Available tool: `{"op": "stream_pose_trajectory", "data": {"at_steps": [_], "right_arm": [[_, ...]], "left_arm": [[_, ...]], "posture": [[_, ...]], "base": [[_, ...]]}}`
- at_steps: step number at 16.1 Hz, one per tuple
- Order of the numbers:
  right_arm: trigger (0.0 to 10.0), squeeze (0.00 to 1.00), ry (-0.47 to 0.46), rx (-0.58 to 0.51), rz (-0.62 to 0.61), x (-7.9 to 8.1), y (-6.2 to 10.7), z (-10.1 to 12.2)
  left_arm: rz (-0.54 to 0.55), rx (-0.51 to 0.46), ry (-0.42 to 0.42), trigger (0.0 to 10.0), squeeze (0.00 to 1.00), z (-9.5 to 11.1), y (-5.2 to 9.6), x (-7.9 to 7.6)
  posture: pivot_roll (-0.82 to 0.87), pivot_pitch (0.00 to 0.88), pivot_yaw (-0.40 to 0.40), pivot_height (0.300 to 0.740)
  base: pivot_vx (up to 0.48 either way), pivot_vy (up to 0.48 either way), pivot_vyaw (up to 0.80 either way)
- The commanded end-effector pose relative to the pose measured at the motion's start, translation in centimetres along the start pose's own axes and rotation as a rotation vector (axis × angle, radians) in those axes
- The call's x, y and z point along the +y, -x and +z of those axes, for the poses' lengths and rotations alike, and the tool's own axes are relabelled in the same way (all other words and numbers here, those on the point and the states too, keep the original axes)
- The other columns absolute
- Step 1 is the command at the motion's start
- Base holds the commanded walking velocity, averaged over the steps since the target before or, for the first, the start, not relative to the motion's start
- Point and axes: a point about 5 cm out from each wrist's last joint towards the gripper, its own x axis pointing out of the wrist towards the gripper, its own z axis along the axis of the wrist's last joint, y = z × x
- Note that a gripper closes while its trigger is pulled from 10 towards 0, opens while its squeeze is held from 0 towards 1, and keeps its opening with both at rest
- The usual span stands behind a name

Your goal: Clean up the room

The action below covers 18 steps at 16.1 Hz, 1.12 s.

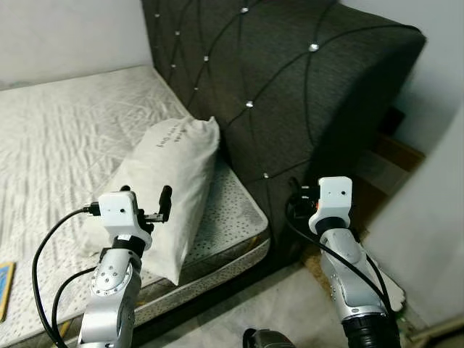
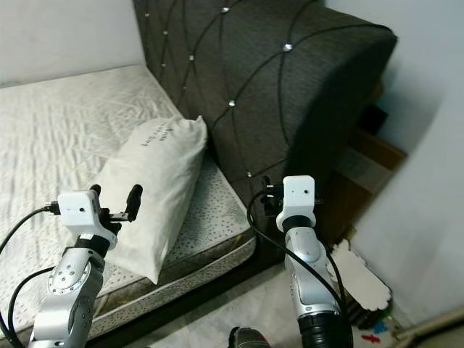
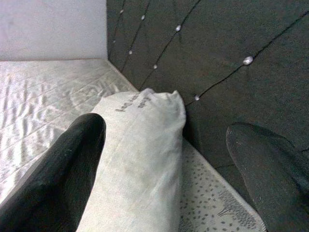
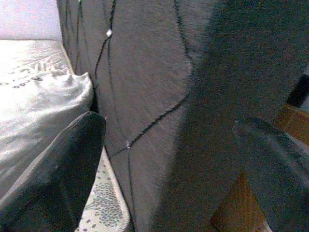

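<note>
I stand at the near corner of a bed [image 1: 65,123], its pale quilted mattress bare and stretching away to my left and far side. A white pillow [image 1: 170,192] with a line of dark print near its far end lies along the bed's right edge, its far end close against the dark padded headboard [image 1: 290,87], which is stitched in diamonds and set with small shiny studs. My left gripper [image 1: 145,196] hangs raised over the near end of the pillow, not touching it; through my left wrist I see my two black fingers [image 3: 58,174] well apart with the pillow lying between them and farther off, so those jaws are open and empty. My right gripper [image 4: 169,159] is held up near the headboard's near right corner, off the bed's edge; through my right wrist its jaws also stand wide apart, holding nothing, with the headboard's fabric between them and the pillow's edge to one side. On the floor to my far right lies a flat white thing [image 2: 359,279], beside a cardboard box behind the headboard. A flat blue object [image 1: 4,286] with a yellow edge pokes in at the near left edge of the mattress.
</note>
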Motion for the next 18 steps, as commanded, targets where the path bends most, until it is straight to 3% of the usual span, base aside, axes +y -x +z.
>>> {"op": "stream_pose_trajectory", "data": {"at_steps": [1, 18], "right_arm": [[10.0, 0.0, 0.007, 0.015, -0.001, 0.1, 0.0, -0.3], [10.0, 0.0, 0.033, 0.01, 0.012, 0.1, -0.9, -0.2]], "left_arm": [[0.0, 0.001, -0.008, 10.0, 0.0, -0.1, -0.1, 0.0], [-0.003, -0.033, -0.006, 10.0, 0.0, 0.1, -1.1, -0.3]], "posture": [[0.09, 0.0, 0.011, 0.74], [0.09, 0.0, 0.0, 0.74]], "base": [[0.0, 0.0, 0.0], [0.0, 0.0, 0.0]]}}
